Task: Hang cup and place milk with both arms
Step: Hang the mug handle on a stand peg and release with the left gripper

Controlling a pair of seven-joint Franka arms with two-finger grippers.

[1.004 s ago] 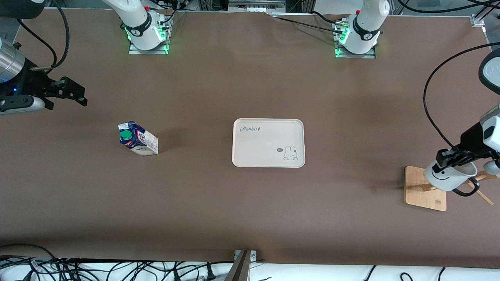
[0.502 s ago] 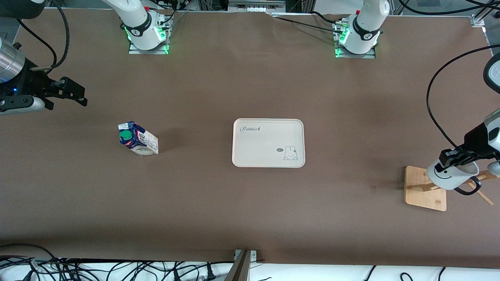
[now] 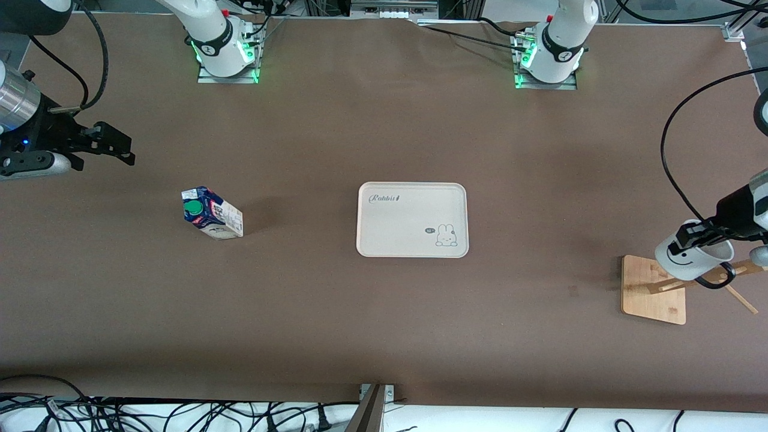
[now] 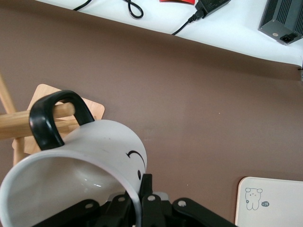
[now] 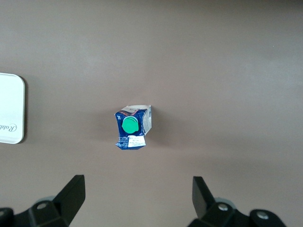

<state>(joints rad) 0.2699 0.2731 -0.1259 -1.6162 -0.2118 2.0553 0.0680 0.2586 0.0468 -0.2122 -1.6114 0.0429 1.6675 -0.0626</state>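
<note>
In the front view I see one cup (image 3: pixel 693 259) pinched by my left gripper (image 3: pixel 690 235) over the one wooden rack (image 3: pixel 654 289), not yet released, and one milk (image 3: pixel 212 213) untouched, standing well apart from the one tray (image 3: pixel 411 219) toward the right arm's end of the table; in the left wrist view the cup's handle (image 4: pixel 54 116) is around a peg (image 4: pixel 35 120); in the right wrist view my right gripper (image 5: pixel 137 201) hovers spread over the table near the milk.

**Surfaces and finishes at my table**

My cup (image 3: pixel 690 262) looks like glazed ceramic, white and glossy, with a smooth black handle (image 4: pixel 47 118). It sits against the pale, matt, unvarnished wood of my rack (image 3: pixel 653 290), whose peg (image 4: pixel 28 120) shows fine grain. My milk carton (image 3: pixel 213 213) is printed card with a shiny green plastic cap (image 5: pixel 130 125). The tray (image 3: pixel 412 219) looks like smooth cream plastic. The table (image 3: pixel 360 132) wears a matt brown covering.
</note>
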